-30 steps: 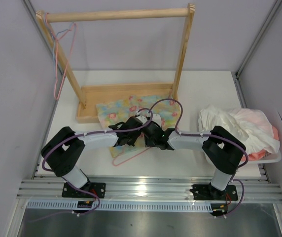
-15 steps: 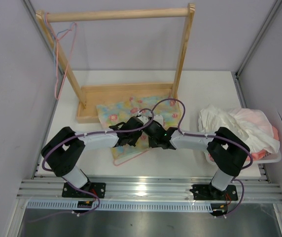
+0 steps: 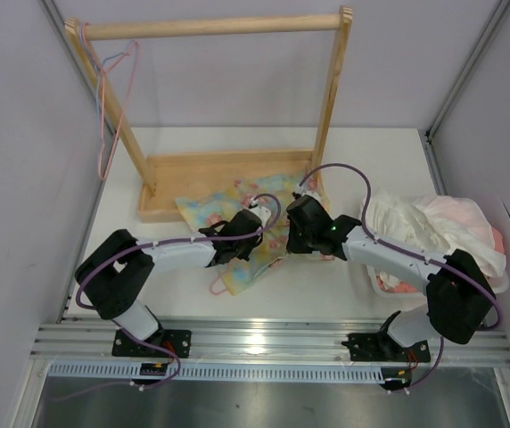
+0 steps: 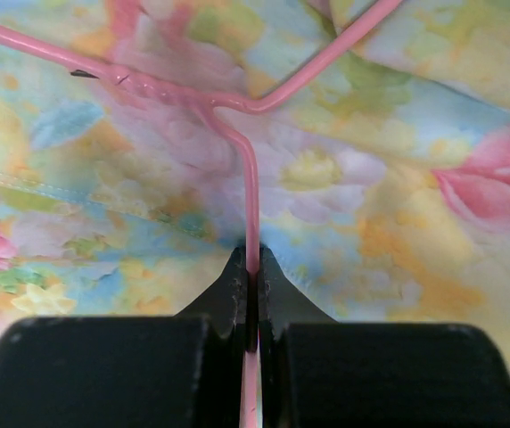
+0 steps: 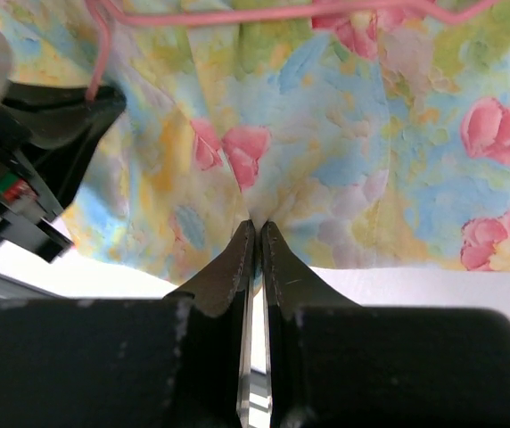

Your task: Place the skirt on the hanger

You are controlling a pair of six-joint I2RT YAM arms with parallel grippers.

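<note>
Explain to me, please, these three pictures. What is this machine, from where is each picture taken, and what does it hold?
The machine is two robot arms, the left arm and the right arm, bolted at the near edge of a white table. The wide picture comes from a fixed camera above and behind them. The two close pictures come from a small camera on each wrist. On the table are a flowered skirt, a wooden clothes rack and, in a basket, a heap of white and pink clothes. The left gripper is shut on the thin pink hanger, with the skirt behind it. The right gripper is shut on the skirt's edge.
</note>
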